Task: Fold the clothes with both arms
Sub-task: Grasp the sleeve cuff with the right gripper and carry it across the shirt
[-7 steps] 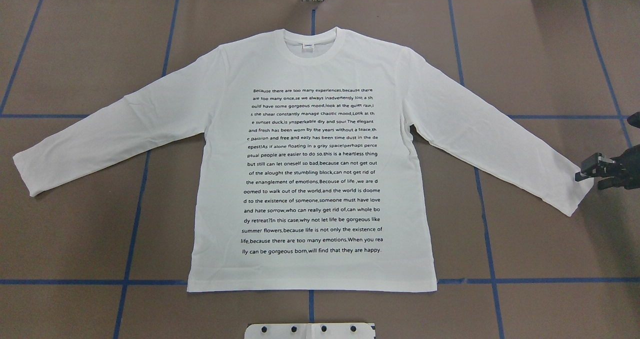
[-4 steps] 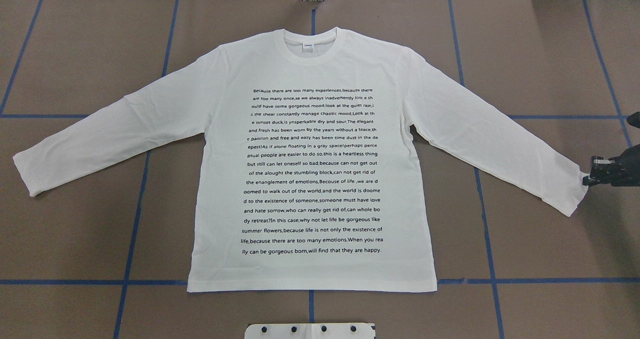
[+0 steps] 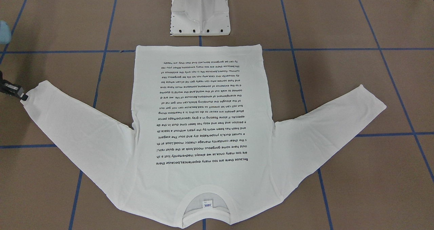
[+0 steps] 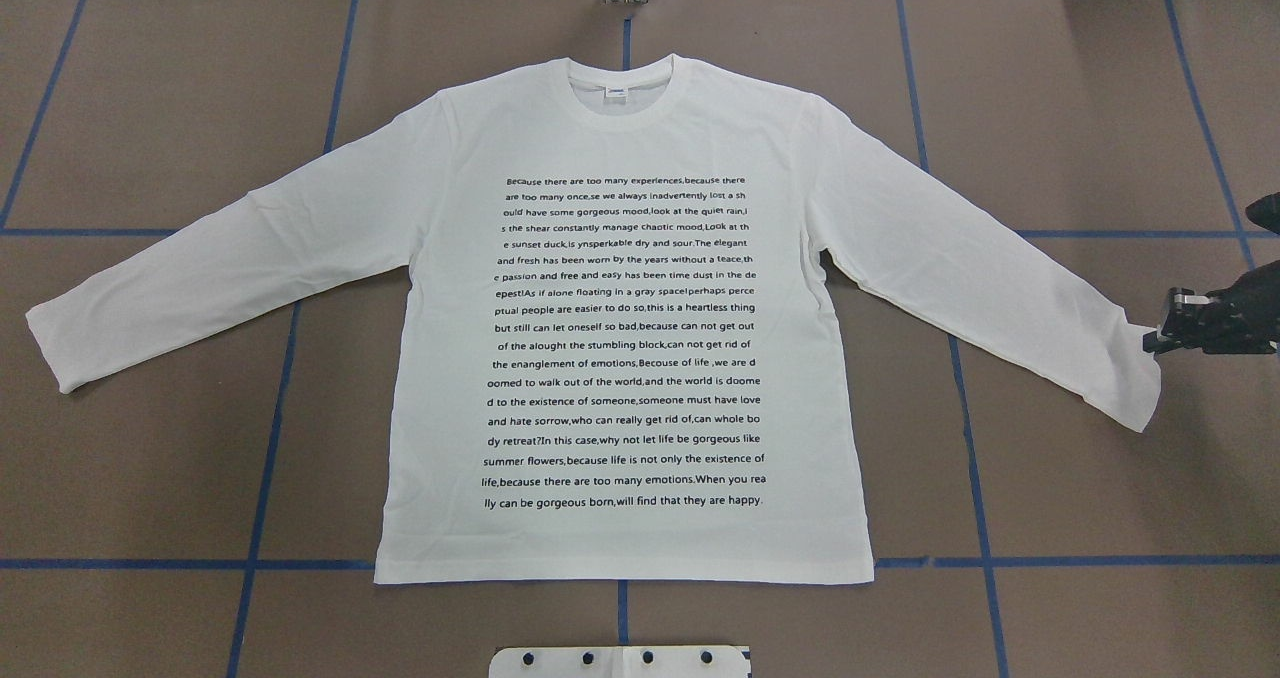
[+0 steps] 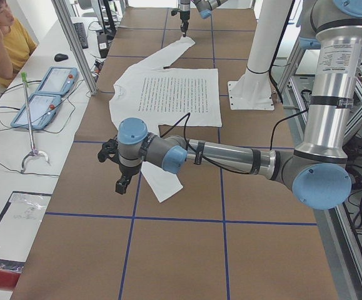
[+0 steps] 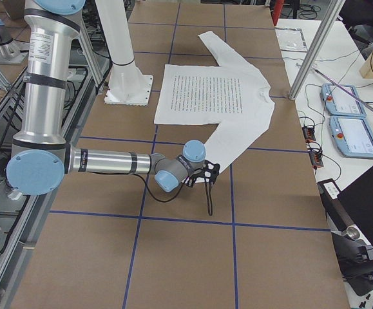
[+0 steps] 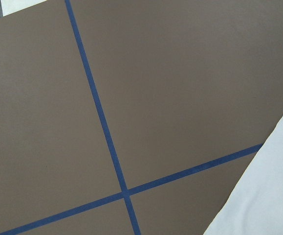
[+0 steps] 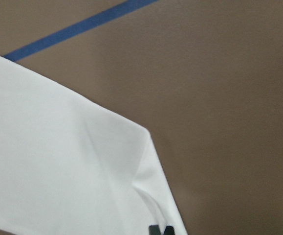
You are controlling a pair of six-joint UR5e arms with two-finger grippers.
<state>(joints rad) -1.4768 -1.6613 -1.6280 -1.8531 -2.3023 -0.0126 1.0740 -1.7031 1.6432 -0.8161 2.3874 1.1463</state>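
Note:
The clothes, one white long-sleeved T-shirt (image 4: 620, 338), lie flat with the black text up, sleeves spread and collar away from the robot. My right gripper (image 4: 1152, 342) is at the cuff of the sleeve (image 4: 1120, 368) on the overhead view's right. It is shut on the cuff's far corner, which is raised and creased. A black fingertip (image 8: 161, 230) shows at the fabric's edge in the right wrist view. My left gripper (image 5: 122, 185) hovers beside the other cuff (image 5: 162, 186). It shows only in the exterior left view, so I cannot tell whether it is open or shut.
The brown table has blue tape lines (image 4: 265, 458). The white pedestal base (image 3: 200, 13) stands just behind the shirt's hem. A side table holds two pendants (image 5: 43, 94), and a seated person (image 5: 2, 37) is beside it. Aluminium posts (image 5: 74, 37) stand along the table's far edge.
My right gripper moved inward along the table and now holds the cuff. The cuff's far corner shifted inward with it and lifted. The rest of the shirt has not moved.

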